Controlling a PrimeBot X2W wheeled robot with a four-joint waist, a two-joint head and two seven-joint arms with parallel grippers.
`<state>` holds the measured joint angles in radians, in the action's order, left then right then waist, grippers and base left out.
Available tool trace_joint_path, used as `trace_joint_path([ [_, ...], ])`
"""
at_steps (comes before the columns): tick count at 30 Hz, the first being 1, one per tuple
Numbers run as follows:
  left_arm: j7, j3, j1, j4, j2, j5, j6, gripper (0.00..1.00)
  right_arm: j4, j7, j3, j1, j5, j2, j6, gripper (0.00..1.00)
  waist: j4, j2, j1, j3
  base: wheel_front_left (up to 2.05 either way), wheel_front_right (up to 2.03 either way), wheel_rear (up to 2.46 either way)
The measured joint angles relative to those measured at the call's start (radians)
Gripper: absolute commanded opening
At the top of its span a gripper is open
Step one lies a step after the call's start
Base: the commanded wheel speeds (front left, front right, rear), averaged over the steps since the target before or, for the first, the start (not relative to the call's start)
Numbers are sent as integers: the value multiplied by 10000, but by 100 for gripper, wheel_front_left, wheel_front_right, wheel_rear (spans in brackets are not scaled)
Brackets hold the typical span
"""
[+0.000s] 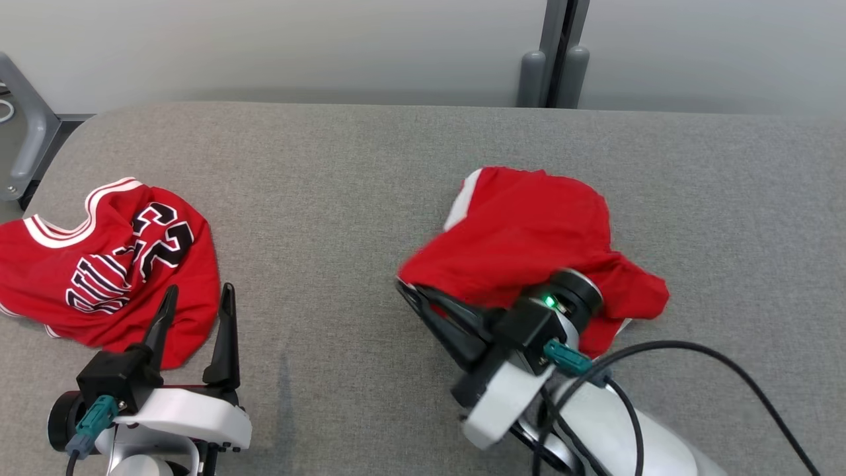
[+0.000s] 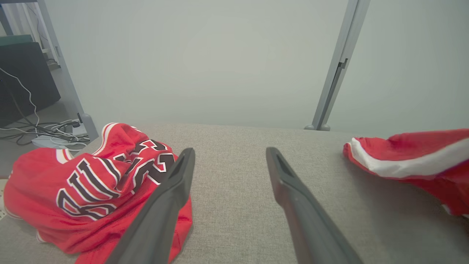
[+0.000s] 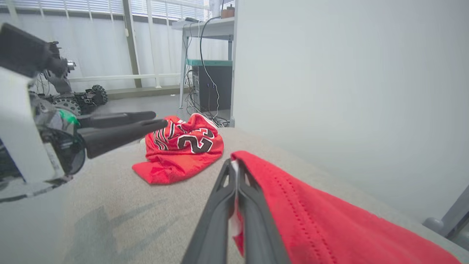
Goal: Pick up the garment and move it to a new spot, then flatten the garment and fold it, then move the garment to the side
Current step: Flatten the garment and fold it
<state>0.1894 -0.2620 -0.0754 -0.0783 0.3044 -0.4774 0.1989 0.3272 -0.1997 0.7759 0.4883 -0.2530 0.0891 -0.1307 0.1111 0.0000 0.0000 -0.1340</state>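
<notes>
Head view: above the grey counter [image 1: 330, 198] the red garment [image 1: 529, 225] hangs bunched at 3 o'clock from the picture's middle, with a white stripe along its 11 o'clock edge. The right hand [image 1: 404, 287] points toward 10 o'clock, its fingers pressed together on the garment's 8 o'clock hem. The left hand [image 1: 200, 291], at 7 o'clock, is spread and empty beside a red lettered jersey [image 1: 112, 264] at 9 o'clock.

Left wrist view: the spread left hand [image 2: 230, 152] frames bare counter. The jersey [image 2: 84, 183] lies at 8 o'clock and the garment [image 2: 414, 161] hangs at 3 o'clock, well apart.

Right wrist view: the right hand [image 3: 234, 168] pinches the garment's [image 3: 311, 220] edge, and the cloth runs off toward 4 o'clock. The jersey [image 3: 183, 146] lies at 9 o'clock.
</notes>
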Motion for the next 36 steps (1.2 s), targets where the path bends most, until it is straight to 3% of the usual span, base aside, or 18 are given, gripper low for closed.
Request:
trace_joint_path([
  [10, -42, -73, -147, -36, 102, 0, -15, 100, -2282, -257, 38, 2070, -1093, -408, 0, 0, -288, 0, 0, -49, 0, 0, 0],
  [15, -36, -48, -154, -15, 128, -17, 0, 100, -2600, -79, -1166, 1614, -1231, -391, 0, 0, -549, 0, 0, -141, 0, 0, 0],
  [27, 0, -209, -607, -105, 163, -52, -136, 100, -803, 407, -4778, -1105, -807, 897, 0, 0, -1223, 0, 0, -780, 0, 0, 0],
  [36, 50, -261, -1007, -251, 245, -23, -236, 100, 1099, -171, -5089, -1136, -1369, 1043, 0, 0, -1391, 0, 0, -1320, 0, 0, 0],
])
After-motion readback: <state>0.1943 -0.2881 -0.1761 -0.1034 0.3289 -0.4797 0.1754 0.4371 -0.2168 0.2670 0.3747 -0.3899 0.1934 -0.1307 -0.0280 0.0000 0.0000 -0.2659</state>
